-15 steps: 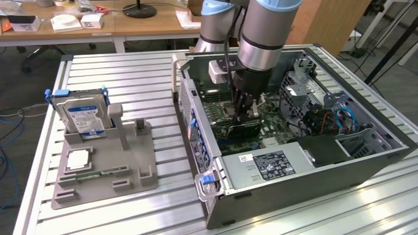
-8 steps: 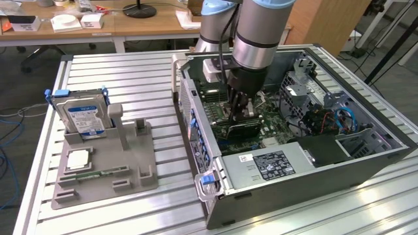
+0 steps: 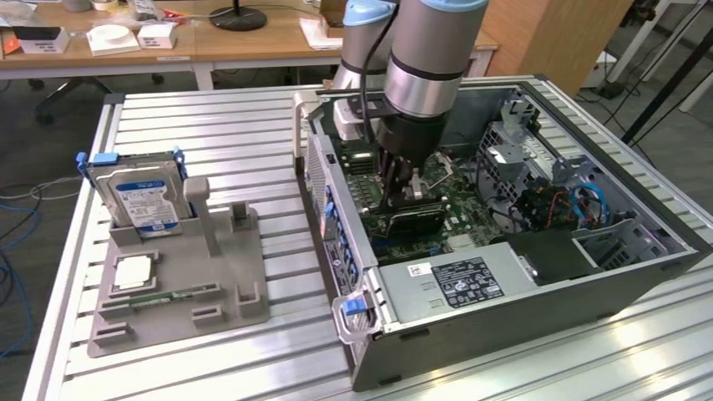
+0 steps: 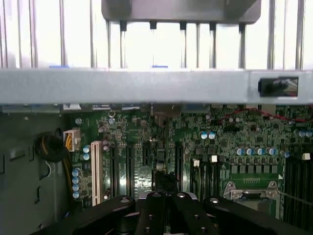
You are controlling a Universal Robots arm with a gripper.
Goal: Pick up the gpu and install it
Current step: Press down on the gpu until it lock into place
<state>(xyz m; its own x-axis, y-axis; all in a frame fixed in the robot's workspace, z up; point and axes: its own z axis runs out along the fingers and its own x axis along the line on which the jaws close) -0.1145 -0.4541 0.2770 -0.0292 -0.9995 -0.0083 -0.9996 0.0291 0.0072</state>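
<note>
— What colours sit at the left of the exterior view?
— A silver hard drive with a blue-and-white label (image 3: 143,199) in a grey plastic holder (image 3: 179,284).
— And centre frame?
— A green circuit board (image 3: 429,196) inside the dark grey metal computer case (image 3: 523,292); the card on it (image 3: 415,219) looks black, perhaps.

The gripper (image 3: 403,199) hides much of the gpu (image 3: 415,219); the hard drive (image 3: 140,199) label is too small to read.
</note>
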